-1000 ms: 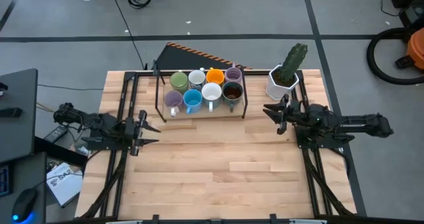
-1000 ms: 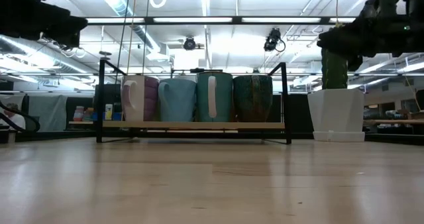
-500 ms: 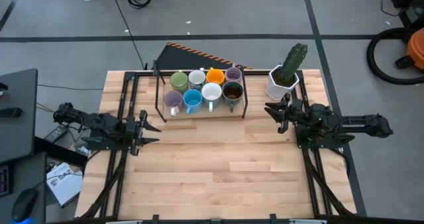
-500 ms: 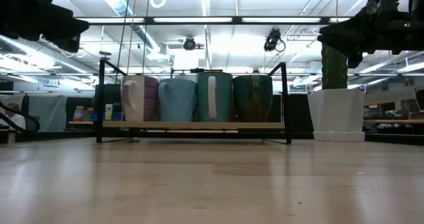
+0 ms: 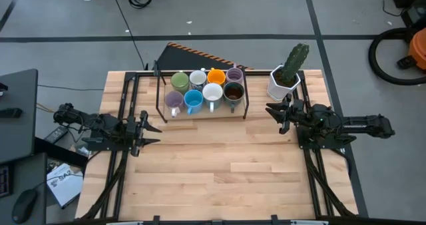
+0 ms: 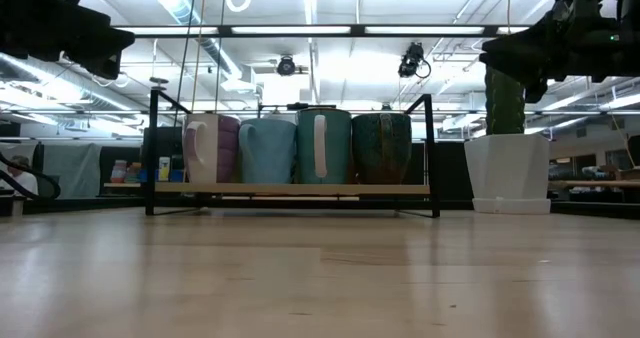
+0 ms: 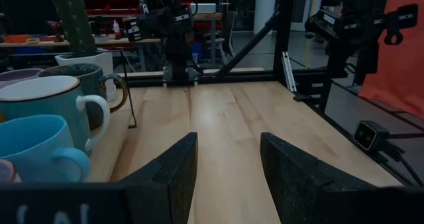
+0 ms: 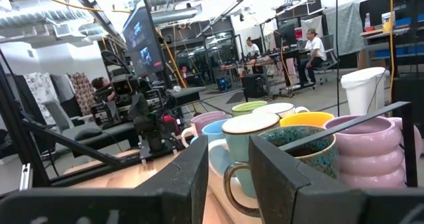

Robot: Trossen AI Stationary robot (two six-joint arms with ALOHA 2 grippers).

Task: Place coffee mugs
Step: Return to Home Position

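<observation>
Placing seemingly finished, only the return home left: eight small handled ceramic mugs (image 5: 213,92) in two rows on the black-framed wooden shelf (image 5: 219,114), left gripper (image 5: 149,132) spread empty off its left end, right gripper (image 5: 272,116) spread empty beside the white faceted cactus pot (image 5: 278,86), calling for pullbacks clear of both.

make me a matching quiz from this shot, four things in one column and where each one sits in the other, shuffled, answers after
Column one:
1. orange mug
2. blue mug
3. dark brown mug
4. cactus pot

Column two:
a. right end of the rack's row nearer the arms
b. on the table, outside the rack
c. rack's far row
d. nearer row, between a lavender mug and a white mug

Pairs: 1-c, 2-d, 3-a, 4-b
</observation>
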